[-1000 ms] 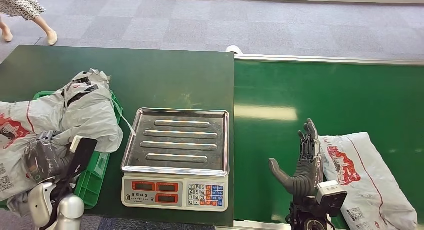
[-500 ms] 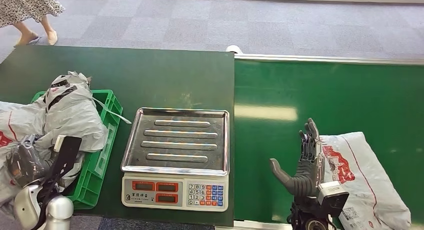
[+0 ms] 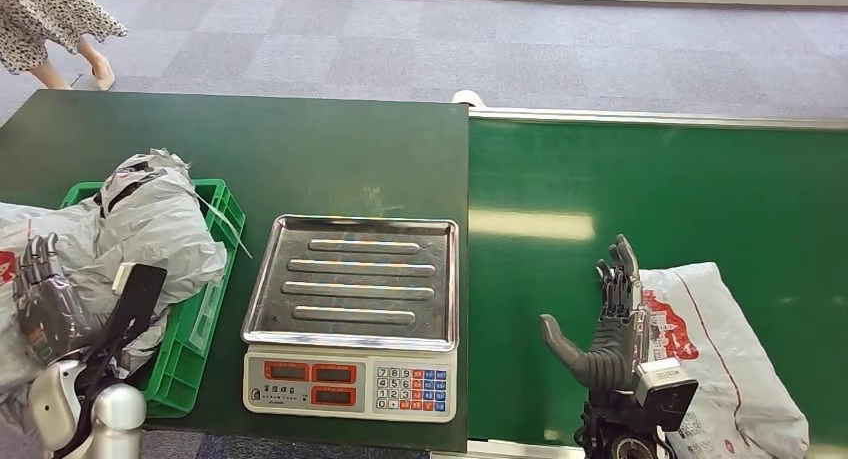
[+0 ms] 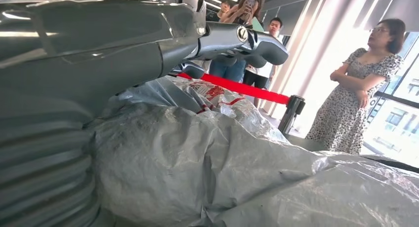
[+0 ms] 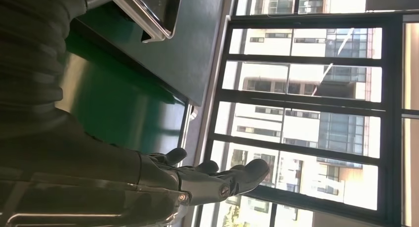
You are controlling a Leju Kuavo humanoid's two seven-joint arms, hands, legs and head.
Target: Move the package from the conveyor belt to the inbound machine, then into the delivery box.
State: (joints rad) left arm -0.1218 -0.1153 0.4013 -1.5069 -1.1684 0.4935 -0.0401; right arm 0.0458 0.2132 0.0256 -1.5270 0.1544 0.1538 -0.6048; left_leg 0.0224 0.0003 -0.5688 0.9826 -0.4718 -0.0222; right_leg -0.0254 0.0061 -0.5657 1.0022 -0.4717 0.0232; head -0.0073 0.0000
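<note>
Grey plastic package lies on the green conveyor belt, touching the right hand, whose fingers are spread and hold nothing; the scale is bare. Left wrist view: the left hand, fingers extended, rests over bagged parcels. Right wrist view: fingers apart; both moves remain.

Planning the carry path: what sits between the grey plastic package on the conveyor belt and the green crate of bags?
In the head view, the steel-topped weighing scale sits between the grey plastic package and the green crate, with the open right hand beside the package.
</note>
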